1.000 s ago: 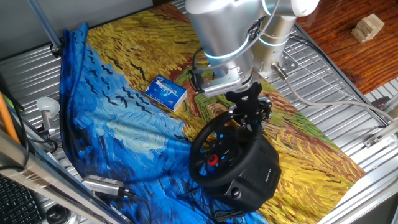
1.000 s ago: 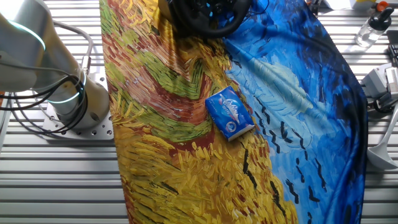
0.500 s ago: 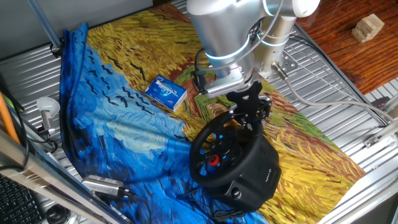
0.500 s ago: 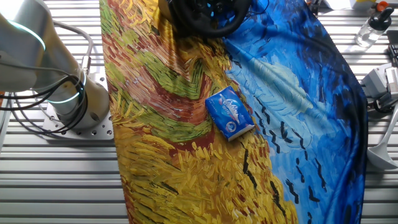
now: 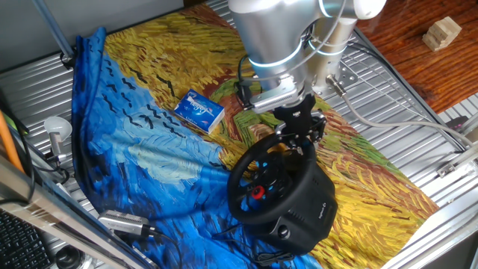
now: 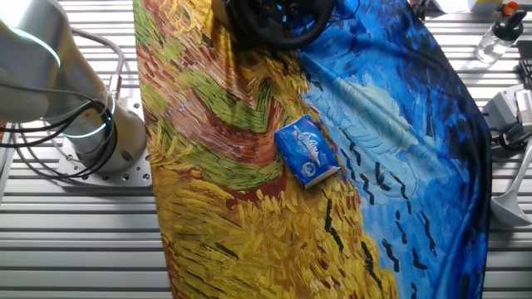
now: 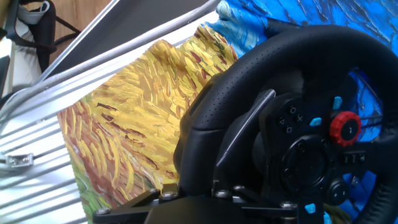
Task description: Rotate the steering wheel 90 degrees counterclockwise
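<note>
On the left of one fixed view, a blue fold of the painted cloth [image 5: 127, 142] is seen draped over the ribbed metal table [image 5: 418, 142]; the cloth turns yellow toward the right. A small blue-and-white box [image 5: 199, 109] lies on the cloth near its middle, well apart from the wheel. Further right, the steering wheel [image 5: 258, 183] is found on its bulky black base [image 5: 310, 213] at the near edge of the cloth. The rim is tilted, and its face is turned toward the upper left of this view, with a red round button [image 5: 257, 192] showing on the hub. A round rim offers no long axis; the base extends behind the rim toward the lower right.

The gripper [image 5: 299, 143] is held at the upper right part of the rim, under the silver arm [image 5: 272, 33]. Whether the fingers are closed on the rim cannot be told, as they merge with the black wheel.

In the other fixed view, the robot's base [image 6: 104, 141] stands at the left, the box [image 6: 306, 150] lies mid-cloth, and only the lower arc of the wheel [image 6: 287, 31] is caught at the top edge.

In the hand view, the rim [image 7: 261, 74] fills the right side, with blue-lit buttons and the red button [image 7: 344, 127] on the hub; the fingertips are not seen there.
</note>
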`<state>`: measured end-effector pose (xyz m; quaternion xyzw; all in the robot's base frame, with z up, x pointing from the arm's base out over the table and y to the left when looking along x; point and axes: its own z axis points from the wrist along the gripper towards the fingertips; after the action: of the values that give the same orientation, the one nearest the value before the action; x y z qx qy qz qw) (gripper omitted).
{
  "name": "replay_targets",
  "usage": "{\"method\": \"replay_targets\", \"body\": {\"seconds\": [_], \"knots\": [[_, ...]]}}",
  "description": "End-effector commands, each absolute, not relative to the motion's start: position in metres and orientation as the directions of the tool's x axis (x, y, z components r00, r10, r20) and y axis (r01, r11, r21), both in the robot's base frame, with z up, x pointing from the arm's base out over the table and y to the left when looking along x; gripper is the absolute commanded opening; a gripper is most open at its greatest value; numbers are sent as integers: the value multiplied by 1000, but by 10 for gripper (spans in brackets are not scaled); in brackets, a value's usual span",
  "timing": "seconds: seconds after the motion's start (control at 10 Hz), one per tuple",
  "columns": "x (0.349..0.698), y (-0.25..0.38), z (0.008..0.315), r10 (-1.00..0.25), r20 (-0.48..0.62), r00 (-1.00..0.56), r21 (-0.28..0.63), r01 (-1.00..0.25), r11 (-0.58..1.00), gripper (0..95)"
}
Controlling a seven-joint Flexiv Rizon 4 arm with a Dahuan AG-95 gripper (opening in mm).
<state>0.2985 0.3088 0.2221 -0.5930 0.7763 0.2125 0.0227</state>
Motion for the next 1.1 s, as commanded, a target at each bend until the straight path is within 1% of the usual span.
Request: {"method": "replay_targets", "body": {"seconds": [0.1,0.4,1.1], "knots": [[298,307,221,-916,-290,-276,295,-937,188,0],[295,303,219,-922,-288,-259,288,-942,175,0],[293,298,212,-934,-303,-189,240,-964,118,0]]}}
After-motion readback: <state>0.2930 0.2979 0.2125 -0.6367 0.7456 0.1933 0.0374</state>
